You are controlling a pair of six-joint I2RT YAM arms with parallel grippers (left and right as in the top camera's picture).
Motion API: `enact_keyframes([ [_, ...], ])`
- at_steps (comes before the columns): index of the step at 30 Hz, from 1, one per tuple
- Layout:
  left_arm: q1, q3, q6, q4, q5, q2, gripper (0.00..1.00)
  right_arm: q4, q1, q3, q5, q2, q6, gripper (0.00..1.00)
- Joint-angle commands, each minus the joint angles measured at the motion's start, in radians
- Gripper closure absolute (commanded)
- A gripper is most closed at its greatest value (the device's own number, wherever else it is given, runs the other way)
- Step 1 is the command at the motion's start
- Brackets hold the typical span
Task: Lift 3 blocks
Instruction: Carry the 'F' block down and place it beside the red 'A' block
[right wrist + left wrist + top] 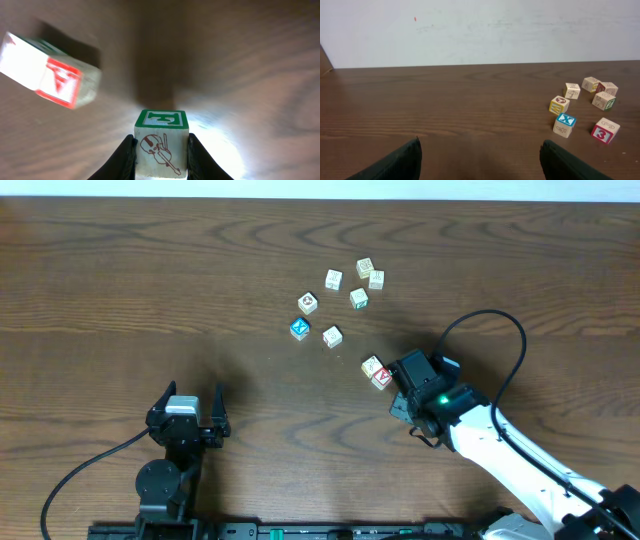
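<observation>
1. Gripping: right fingers (pixel 125 159) are clamped on the violin block (pixel 161 145), one finger on each side face. Its green letter face is up in the wrist view. Can't tell if it's clear of the worktop (pixel 120 280).
2. Red A block (pixel 55 80) lies near the violin block, not touching it, and is blurry in the wrist view.
3. Landmark: blue X block (pixel 299 328). The violin block and red A block both sit to its right and nearer the robot, apart from it.
4. Left fingers (pixel 395 165) are spread wide with nothing between them. They sit left of the blue X block, nearer the robot and well apart from it.
5. Red 3 block (pixel 605 131) is just right of the blue X block.
6. Yellow-faced block (pixel 559 105) is just behind the blue X block.
7. Four pale blocks (pixel 376 279) form a loose group farther behind the blue X block and to its right.
</observation>
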Motion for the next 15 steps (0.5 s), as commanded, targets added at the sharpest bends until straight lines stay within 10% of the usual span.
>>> enact_keyframes([
  [1, 0.005, -0.013, -0.012, -0.042, -0.01, -0.006, 0.24, 0.055, 0.005, -0.003, 0.013, 0.029, 0.071, 0.87],
  [15, 0.005, -0.013, -0.012, -0.042, -0.01, -0.006, 0.24, 0.175, 0.005, -0.003, 0.012, 0.15, 0.137, 0.85],
])
